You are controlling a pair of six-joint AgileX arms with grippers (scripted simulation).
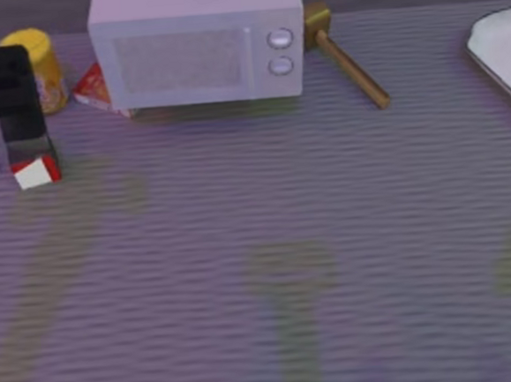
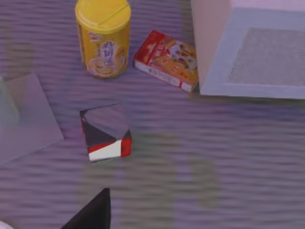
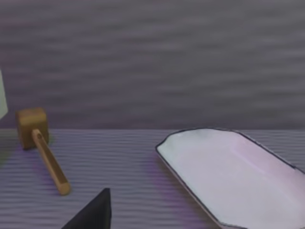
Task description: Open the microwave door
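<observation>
Standing at the table's far edge, the microwave (image 1: 198, 43) keeps its door (image 1: 175, 63) shut, with the left gripper (image 1: 10, 86) just beside its left; finger state I cannot tell.

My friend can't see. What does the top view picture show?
A pale microwave sits at the table's far edge, its door shut. The left tool hovers at its left near a yellow can; a wooden mallet lies at its right.

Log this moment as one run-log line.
boxy pale lilac-white microwave: back of table | mesh-window microwave door: shut | left claw: at table's left edge, off the door | right arm: not in top view
</observation>
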